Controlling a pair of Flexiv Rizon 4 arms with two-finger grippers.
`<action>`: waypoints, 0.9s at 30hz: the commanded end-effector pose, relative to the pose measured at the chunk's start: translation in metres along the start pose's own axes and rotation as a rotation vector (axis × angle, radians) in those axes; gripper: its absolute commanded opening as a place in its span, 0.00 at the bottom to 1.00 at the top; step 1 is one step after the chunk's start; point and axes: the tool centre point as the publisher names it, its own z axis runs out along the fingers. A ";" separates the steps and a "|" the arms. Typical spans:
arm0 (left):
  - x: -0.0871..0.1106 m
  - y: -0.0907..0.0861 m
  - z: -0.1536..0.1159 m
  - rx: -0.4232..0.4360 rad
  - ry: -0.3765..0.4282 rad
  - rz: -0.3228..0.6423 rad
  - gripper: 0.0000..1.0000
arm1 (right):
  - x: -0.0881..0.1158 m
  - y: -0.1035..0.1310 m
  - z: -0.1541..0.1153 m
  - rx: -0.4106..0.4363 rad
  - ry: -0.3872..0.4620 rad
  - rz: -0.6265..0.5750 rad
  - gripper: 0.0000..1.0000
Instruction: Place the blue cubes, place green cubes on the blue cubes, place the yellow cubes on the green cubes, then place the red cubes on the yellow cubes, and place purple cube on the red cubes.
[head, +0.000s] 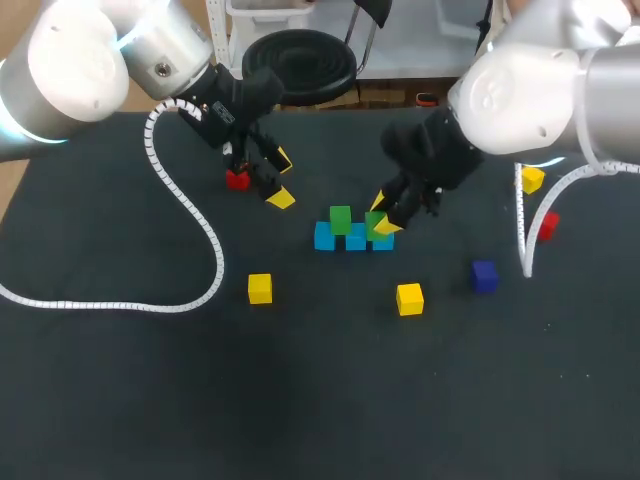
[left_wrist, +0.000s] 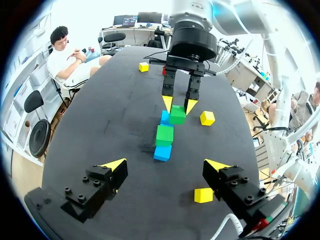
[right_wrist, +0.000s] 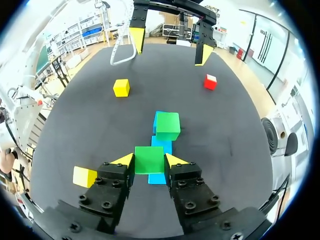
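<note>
"What was the left gripper (head: 282, 179) up to?"

"It gaped wide with nothing in it, just right of a red cube (head: 237, 180) at the far left."

"And the stack?"

"3 blue cubes (head: 355, 239) sat in a row mid-table, with 1 green cube (head: 340, 217) on top. The right gripper (left_wrist: 178, 106) pinched a 2nd green cube (right_wrist: 149, 159) by 2 opposite flat faces, over the row's right end. It looked light, rigid and smooth, so a grip on those side faces seemed right. I saw no bin or tray."
</note>
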 end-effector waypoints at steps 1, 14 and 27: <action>0.001 0.000 0.000 0.000 -0.001 0.002 1.00 | -0.001 -0.008 0.002 -0.015 0.000 -0.005 0.00; 0.001 0.000 0.000 0.000 -0.001 0.002 1.00 | -0.001 -0.010 0.004 -0.025 0.001 -0.004 0.00; 0.001 0.000 0.000 0.000 -0.001 0.002 1.00 | 0.001 -0.009 0.007 -0.029 -0.001 0.004 0.00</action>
